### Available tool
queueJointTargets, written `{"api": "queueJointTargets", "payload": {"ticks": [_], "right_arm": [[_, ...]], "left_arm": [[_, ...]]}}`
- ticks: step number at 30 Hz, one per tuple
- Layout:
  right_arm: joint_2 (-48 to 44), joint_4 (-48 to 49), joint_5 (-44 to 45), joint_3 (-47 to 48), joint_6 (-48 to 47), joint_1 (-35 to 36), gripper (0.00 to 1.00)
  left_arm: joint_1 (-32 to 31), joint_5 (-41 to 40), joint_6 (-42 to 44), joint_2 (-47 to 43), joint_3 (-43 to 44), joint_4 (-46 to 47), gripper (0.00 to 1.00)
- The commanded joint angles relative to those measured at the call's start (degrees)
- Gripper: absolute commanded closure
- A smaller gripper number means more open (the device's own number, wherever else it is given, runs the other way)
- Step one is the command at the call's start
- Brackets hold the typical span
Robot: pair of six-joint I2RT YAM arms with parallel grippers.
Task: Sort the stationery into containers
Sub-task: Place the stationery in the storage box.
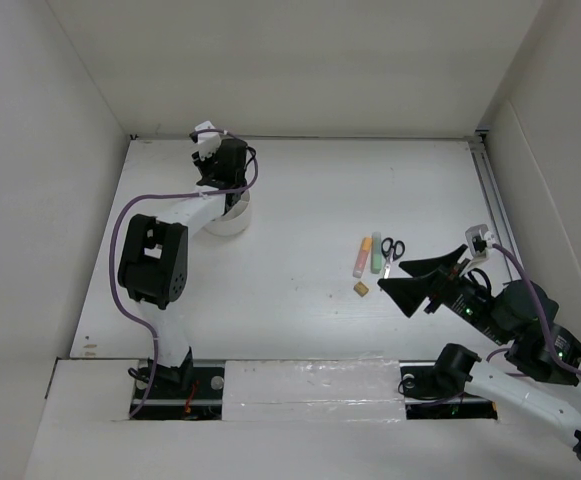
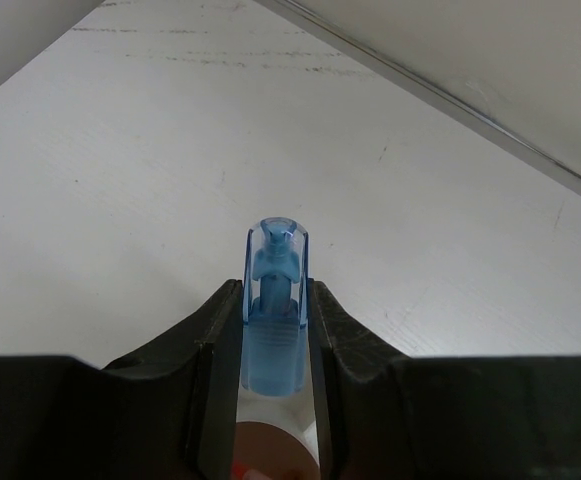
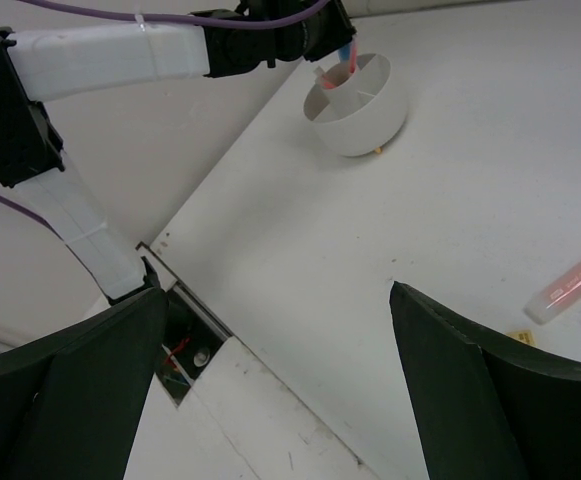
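Note:
My left gripper (image 2: pixel 275 292) is shut on the blue capsule-shaped piece (image 2: pixel 274 330) and holds it upright over the round white divided cup (image 2: pixel 315 440). In the top view this gripper (image 1: pixel 225 180) hangs over the cup (image 1: pixel 232 222) at the back left. The right wrist view shows the cup (image 3: pixel 358 108) with pink and red pens (image 3: pixel 342 66) standing in it. My right gripper (image 1: pixel 392 277) is open and empty, just right of the tan eraser cube (image 1: pixel 361 288). The orange highlighter (image 1: pixel 361 256), green highlighter (image 1: pixel 377 253) and black-handled scissors (image 1: pixel 393 248) lie side by side behind it.
White walls enclose the table on the left, back and right. A metal rail (image 1: pixel 492 200) runs along the right edge. A small yellow bit (image 3: pixel 377 152) lies at the cup's foot. The left arm's purple cable (image 1: pixel 120 225) loops beside its elbow.

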Motion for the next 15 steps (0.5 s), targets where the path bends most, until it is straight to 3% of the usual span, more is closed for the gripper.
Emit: {"api": "queueJointTargets", "payload": {"ticks": [1,15], "right_arm": [[-0.39,0.99,-0.61,0.06,0.50,0.60,0.02],[-0.39,0.99,-0.09,0.06,0.50,0.60,0.02]], "left_arm": [[0.13,-1.57,-0.14,-1.73,1.91,0.26,0.77],[0.13,-2.09,-0.14,-3.92,-0.81,1.84,0.59]]}}
